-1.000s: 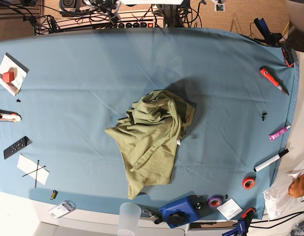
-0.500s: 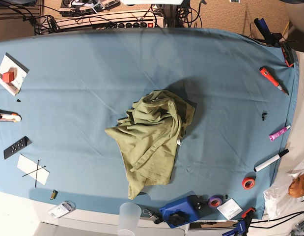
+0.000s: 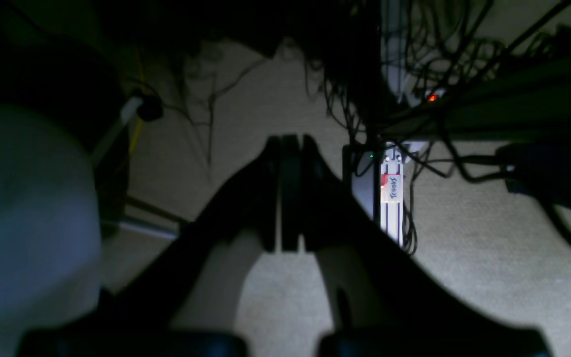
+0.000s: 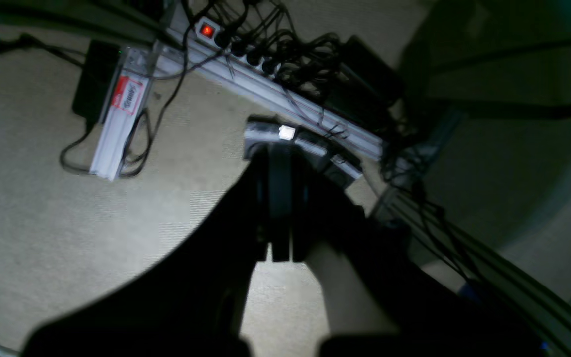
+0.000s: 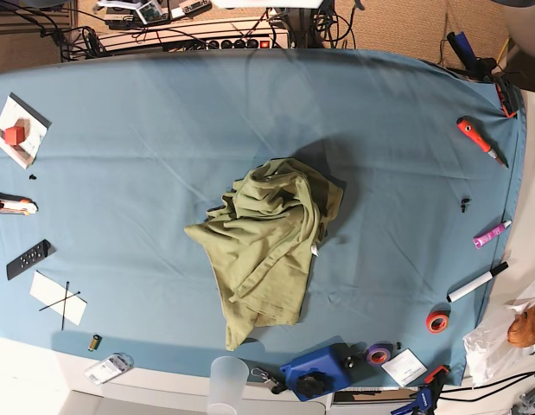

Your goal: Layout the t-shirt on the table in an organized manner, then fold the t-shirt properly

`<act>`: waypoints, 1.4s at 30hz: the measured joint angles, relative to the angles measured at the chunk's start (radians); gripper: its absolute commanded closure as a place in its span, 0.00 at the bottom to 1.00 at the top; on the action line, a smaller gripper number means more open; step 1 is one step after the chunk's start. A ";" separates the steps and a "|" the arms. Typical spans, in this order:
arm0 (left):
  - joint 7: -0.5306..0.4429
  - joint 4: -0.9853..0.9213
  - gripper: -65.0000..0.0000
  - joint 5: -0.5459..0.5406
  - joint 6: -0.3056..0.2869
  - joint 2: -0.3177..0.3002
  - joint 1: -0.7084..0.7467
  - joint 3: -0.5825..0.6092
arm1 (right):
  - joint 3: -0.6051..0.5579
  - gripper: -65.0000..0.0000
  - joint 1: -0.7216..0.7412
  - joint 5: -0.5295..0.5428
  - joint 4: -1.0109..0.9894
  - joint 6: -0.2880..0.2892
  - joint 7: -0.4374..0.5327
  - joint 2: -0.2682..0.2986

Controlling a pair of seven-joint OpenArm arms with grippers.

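The olive-green t-shirt lies crumpled in a heap at the middle of the blue table, with one flap trailing toward the front edge. Neither gripper is near it or shows in the base view. In the left wrist view my left gripper is shut with nothing in it, hanging over carpet and cables. The right wrist view shows my right gripper shut and empty too, above the floor beside a power strip.
Small items ring the table: a red block on paper, a remote, a red-handled tool, a marker, tape rolls, a blue case and a clear cup at the front edge.
Arm parts that showed at the top edge of the base view have drawn back out of sight. The t-shirt has not moved.
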 measured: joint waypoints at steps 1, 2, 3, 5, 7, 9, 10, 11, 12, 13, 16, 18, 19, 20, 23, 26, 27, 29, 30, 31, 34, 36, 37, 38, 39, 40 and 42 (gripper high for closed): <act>0.002 0.031 1.00 -0.001 0.000 -0.003 0.015 0.000 | 0.014 1.00 -0.013 0.001 0.032 0.000 -0.006 0.000; 0.002 0.062 1.00 -0.005 -0.003 -0.006 0.030 -0.001 | 0.026 1.00 -0.023 0.001 0.067 0.002 -0.013 0.000; 0.000 0.093 1.00 -0.019 -0.004 -0.011 0.042 -0.001 | 0.035 1.00 -0.029 0.002 0.102 0.000 -0.023 0.000; 0.003 0.146 1.00 -0.060 -0.008 -0.021 0.059 -0.001 | 0.053 1.00 -0.029 0.000 0.165 0.000 -0.058 0.000; 0.005 0.192 1.00 -0.084 -0.007 -0.025 0.071 -0.005 | 0.060 1.00 -0.027 -0.003 0.224 0.000 -0.080 0.000; 0.025 0.233 1.00 -0.090 -0.008 -0.025 0.079 -0.006 | 0.059 1.00 -0.027 0.002 0.280 0.001 -0.123 0.000; 0.045 0.253 1.00 -0.090 -0.016 -0.025 0.080 -0.006 | 0.059 1.00 -0.028 0.001 0.305 0.002 -0.141 0.000; 0.061 0.270 1.00 -0.089 -0.023 -0.025 0.080 -0.006 | 0.059 1.00 -0.029 0.003 0.326 0.000 -0.148 0.000; 0.068 0.286 1.00 -0.089 -0.026 -0.025 0.079 -0.006 | 0.059 1.00 -0.029 0.001 0.347 0.000 -0.153 0.000; 0.069 0.304 1.00 -0.089 -0.026 -0.025 0.079 -0.006 | 0.059 1.00 -0.029 0.001 0.367 0.000 -0.154 0.000; 0.066 0.371 1.00 -0.089 -0.026 -0.025 0.082 -0.006 | 0.059 1.00 -0.023 0.001 0.423 0.001 -0.177 0.000; 0.069 0.413 1.00 -0.089 -0.024 -0.025 0.081 -0.006 | 0.059 1.00 -0.003 0.001 0.451 0.002 -0.212 0.000; 0.082 0.433 1.00 -0.089 -0.022 -0.025 0.081 -0.006 | 0.059 1.00 0.008 0.001 0.462 0.002 -0.221 0.000; 0.097 0.452 1.00 -0.090 -0.023 -0.025 0.080 -0.006 | 0.059 1.00 0.019 0.001 0.471 0.000 -0.224 0.000; 0.158 0.519 1.00 -0.090 -0.025 -0.025 0.064 -0.006 | 0.059 1.00 0.048 0.002 0.496 0.003 -0.234 0.000; 0.215 0.587 1.00 -0.090 -0.021 -0.025 0.033 -0.006 | 0.059 1.00 0.077 0.002 0.504 0.002 -0.237 0.000; 0.236 0.606 1.00 -0.090 -0.021 -0.025 0.022 -0.006 | 0.059 1.00 0.087 0.002 0.504 0.001 -0.237 0.000; 0.271 0.640 1.00 -0.090 -0.021 -0.025 -0.003 -0.006 | 0.059 1.00 0.106 -0.006 0.506 0.002 -0.237 0.000; 0.286 0.655 1.00 -0.090 -0.019 -0.025 -0.016 -0.006 | 0.059 1.00 0.115 -0.012 0.506 0.001 -0.238 0.000; 0.300 0.667 1.00 -0.090 -0.019 -0.025 -0.032 -0.007 | 0.059 1.00 0.124 -0.015 0.506 0.000 -0.239 0.000; 0.313 0.680 1.00 -0.090 -0.023 -0.025 -0.082 -0.006 | 0.059 1.00 0.151 -0.048 0.507 0.003 -0.240 -0.003; 0.318 0.679 1.00 -0.090 -0.020 -0.024 -0.121 -0.007 | 0.059 1.00 0.178 -0.085 0.507 0.004 -0.240 -0.006; 0.318 0.679 1.00 -0.090 -0.020 -0.024 -0.143 -0.007 | 0.059 1.00 0.192 -0.105 0.507 0.007 -0.240 -0.006; 0.319 0.679 1.00 -0.090 -0.020 -0.024 -0.166 -0.007 | 0.059 1.00 0.206 -0.127 0.507 0.007 -0.240 -0.006; 0.326 0.679 1.00 -0.090 -0.019 -0.024 -0.189 -0.007 | 0.059 1.00 0.220 -0.153 0.507 0.007 -0.240 -0.006; 0.348 0.679 1.00 -0.090 -0.021 -0.024 -0.211 -0.007 | 0.059 1.00 0.235 -0.173 0.507 0.007 -0.241 -0.006; 0.399 0.679 1.00 -0.090 -0.023 -0.024 -0.255 -0.007 | 0.059 1.00 0.264 -0.196 0.507 0.008 -0.241 -0.006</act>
